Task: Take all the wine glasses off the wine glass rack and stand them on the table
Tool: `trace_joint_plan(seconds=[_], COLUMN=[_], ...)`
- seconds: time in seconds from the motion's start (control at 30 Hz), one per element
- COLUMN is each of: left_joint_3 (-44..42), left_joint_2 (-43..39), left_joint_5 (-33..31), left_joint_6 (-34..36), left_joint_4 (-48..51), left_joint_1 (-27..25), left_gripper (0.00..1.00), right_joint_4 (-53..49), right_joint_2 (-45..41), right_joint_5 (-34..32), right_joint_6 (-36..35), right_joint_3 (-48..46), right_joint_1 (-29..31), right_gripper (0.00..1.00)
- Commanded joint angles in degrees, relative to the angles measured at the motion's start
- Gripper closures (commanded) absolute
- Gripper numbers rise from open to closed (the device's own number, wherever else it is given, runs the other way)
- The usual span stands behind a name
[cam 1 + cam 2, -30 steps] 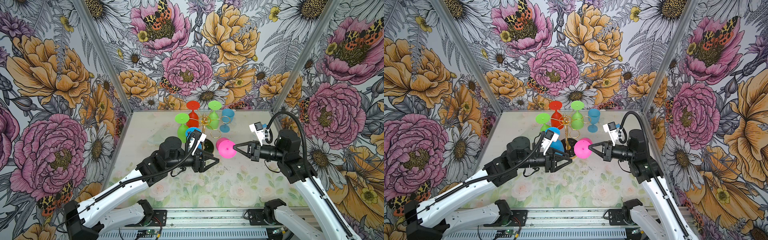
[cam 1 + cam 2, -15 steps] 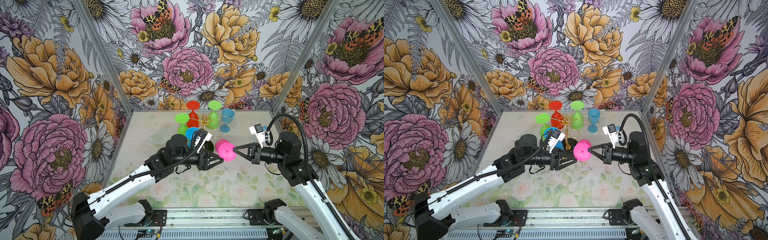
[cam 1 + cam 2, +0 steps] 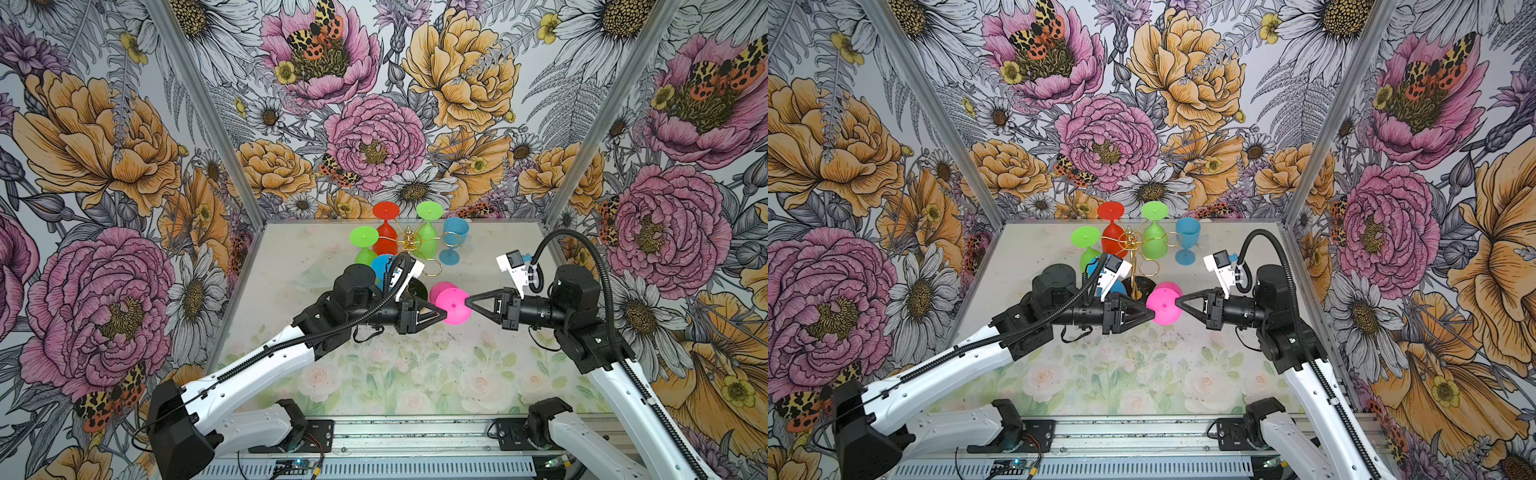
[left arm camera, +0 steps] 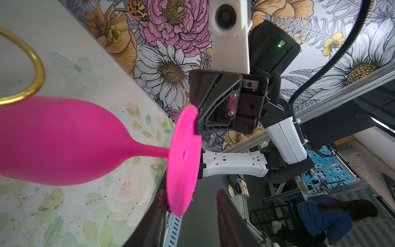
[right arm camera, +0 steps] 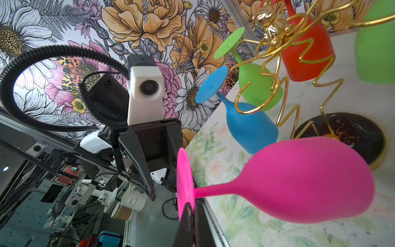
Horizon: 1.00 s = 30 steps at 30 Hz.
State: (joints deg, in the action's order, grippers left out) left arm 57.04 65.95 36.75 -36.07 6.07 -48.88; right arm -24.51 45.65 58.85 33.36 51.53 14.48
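Note:
A pink wine glass (image 3: 453, 306) (image 3: 1165, 306) hangs sideways in the air in front of the wine glass rack (image 3: 409, 241) (image 3: 1131, 241), foot toward the camera. My right gripper (image 3: 468, 300) (image 5: 193, 203) is shut on the rim of its foot. From the other side, my left gripper (image 3: 444, 316) (image 4: 190, 190) straddles the opposite rim of the foot. Its jaws are open, with one finger (image 4: 159, 205) close against the disc and a clear gap to the other. The pink bowl (image 5: 299, 179) floats beside the rack's black base (image 5: 346, 130), below the gold loops (image 5: 275, 32).
Two green glasses (image 3: 364, 237) (image 3: 428, 232), a red one (image 3: 385, 232) and a blue one (image 5: 250, 128) hang upside down on the rack. Another blue glass (image 3: 455, 239) stands upright on the table right of the rack. Floral walls close in the left, right and back.
My left gripper has moved right up to the pink foot and its jaws have narrowed around the rim. The right gripper keeps its hold and has barely shifted.

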Motion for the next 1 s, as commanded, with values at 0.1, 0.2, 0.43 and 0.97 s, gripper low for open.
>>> trace_joint_plan(seconds=[0.1, 0.2, 0.43, 0.97], left_joint_3=[2.61, 2.77, 2.79, 0.58], left_joint_2=[1.6, 1.81, 1.88, 0.81], left_joint_5=[2.24, 2.18, 2.42, 3.43], left_joint_6=[-1.0, -1.1, -1.43, -3.12], left_joint_4=[-2.7, -3.13, -3.44, -5.54], left_joint_1=[0.53, 0.54, 0.68, 0.54], left_gripper=[0.7, 0.75, 0.87, 1.0], right_joint_4=[1.41, 1.47, 1.48, 1.05], right_joint_2=[-0.61, -0.38, -0.2, -3.81], right_joint_5=[1.26, 1.19, 1.09, -3.85], right_joint_6=[-0.61, -0.58, -0.82, -1.99], right_joint_3=[-0.76, -0.95, -0.83, 0.34], right_joint_1=[0.49, 0.48, 0.53, -0.96], right_gripper=[1.0, 1.0, 1.0, 0.57])
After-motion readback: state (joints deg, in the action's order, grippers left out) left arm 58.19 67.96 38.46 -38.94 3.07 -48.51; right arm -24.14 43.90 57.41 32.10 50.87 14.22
